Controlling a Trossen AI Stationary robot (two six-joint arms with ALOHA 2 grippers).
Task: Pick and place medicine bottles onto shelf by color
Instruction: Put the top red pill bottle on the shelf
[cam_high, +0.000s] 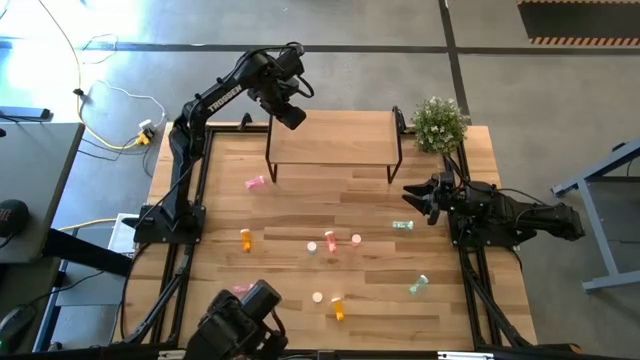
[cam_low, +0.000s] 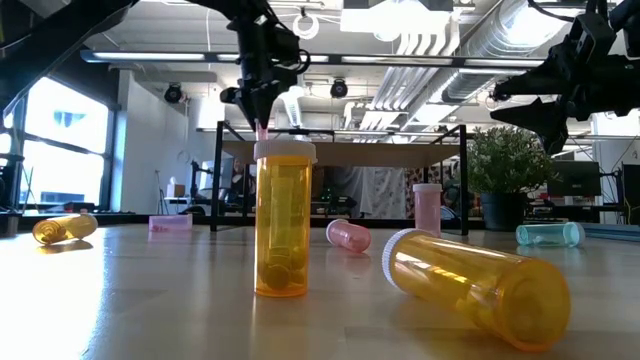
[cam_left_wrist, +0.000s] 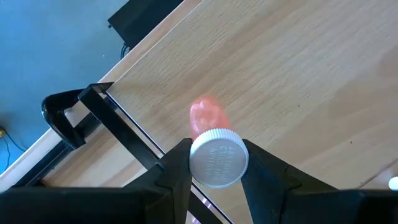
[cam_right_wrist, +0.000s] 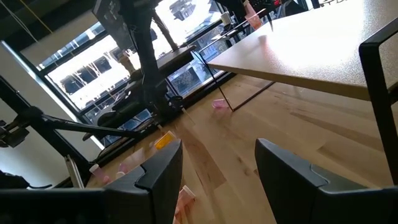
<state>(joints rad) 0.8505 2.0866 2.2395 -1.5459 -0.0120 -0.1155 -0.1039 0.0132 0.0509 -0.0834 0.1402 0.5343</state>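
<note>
The small translucent pink pill bottle with a white ribbed cap (cam_left_wrist: 211, 140) is clamped between the two dark fingers of the left hand (cam_high: 291, 113), which grip it at the cap. The left hand holds it above the left end of the low shelf with the light wood top board and thin black metal legs (cam_high: 340, 135), close to that board's left edge. The bottle body points down toward the board; contact with the board cannot be confirmed.

The right hand (cam_high: 420, 197) waits beside the shelf's right front leg, above the desk (cam_high: 290, 215), fingers apart and empty.

Remaining bottles lie on the desk in front of the shelf: a pink one on its side (cam_high: 255, 182), an upright orange one (cam_high: 246, 240), a fallen orange one (cam_high: 338, 308), a teal one (cam_high: 403, 225) near the right hand, and a pale green one (cam_high: 418, 286).

Failure risks:
- Release near the board edge: the bottle may tip and roll off the shelf.
- Release above the surface: the light bottle may bounce or fall over.
- Grip at the cap only: the body may swing, so it may land tilted.
</note>
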